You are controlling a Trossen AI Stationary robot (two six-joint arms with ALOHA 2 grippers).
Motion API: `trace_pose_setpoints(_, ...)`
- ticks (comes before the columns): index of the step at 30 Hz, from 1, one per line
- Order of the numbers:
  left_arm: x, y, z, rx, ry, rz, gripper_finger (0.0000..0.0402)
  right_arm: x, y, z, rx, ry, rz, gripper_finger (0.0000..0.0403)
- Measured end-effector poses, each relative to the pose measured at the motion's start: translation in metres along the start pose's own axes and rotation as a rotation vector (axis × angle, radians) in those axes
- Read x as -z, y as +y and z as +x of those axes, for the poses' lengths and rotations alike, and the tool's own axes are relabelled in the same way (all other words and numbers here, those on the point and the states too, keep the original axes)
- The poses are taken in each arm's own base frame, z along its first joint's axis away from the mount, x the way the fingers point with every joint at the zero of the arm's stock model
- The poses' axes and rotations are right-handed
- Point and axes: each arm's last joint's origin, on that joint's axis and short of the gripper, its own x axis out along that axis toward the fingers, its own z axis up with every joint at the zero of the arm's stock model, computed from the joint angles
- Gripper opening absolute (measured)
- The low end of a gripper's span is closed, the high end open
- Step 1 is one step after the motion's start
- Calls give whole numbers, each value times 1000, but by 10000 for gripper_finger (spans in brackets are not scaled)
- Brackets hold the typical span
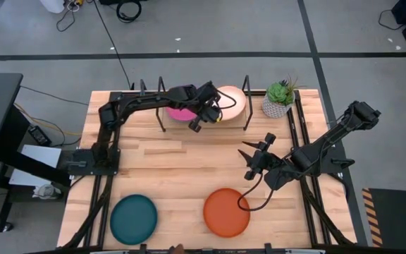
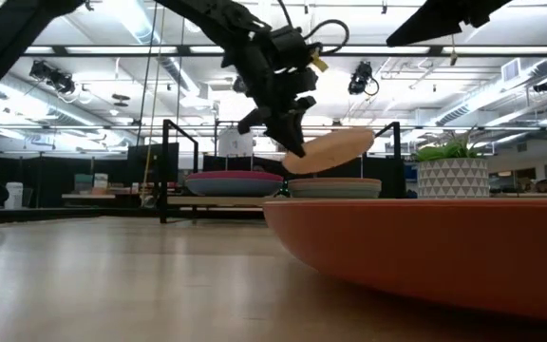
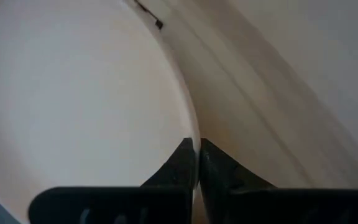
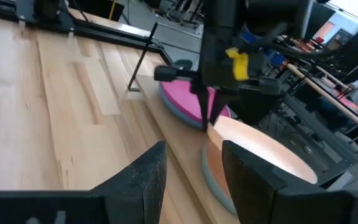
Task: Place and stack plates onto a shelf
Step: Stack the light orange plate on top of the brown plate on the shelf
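While the left hand (image 1: 204,117) is pinching the cream plate (image 1: 232,101) tilted over the shelf (image 1: 166,121) stack beside the pink plate (image 1: 180,113), the right hand (image 1: 254,162) is hovering open above the worktop (image 1: 168,176).

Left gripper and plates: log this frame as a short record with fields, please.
left gripper: shut on the rim of the cream-peach plate, held tilted above the right-hand stack on the shelf
right gripper: open, over the tabletop, holding nothing
pink plate: tops the left-hand stack on the shelf
orange plate: on the table, near edge
teal plate: on the table, left of the orange plate
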Motion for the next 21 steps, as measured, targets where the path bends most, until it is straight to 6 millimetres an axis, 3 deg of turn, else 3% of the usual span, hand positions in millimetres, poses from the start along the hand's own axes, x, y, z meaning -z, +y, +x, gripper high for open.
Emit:
trace_pose_setpoints(10,15,13,18,0,45,-4,22,1,0,0,-4,6,26,162)
trace_pose_setpoints(21,15,19,21,-35,-13,-59,125,2,0,0,-6,12,56,162)
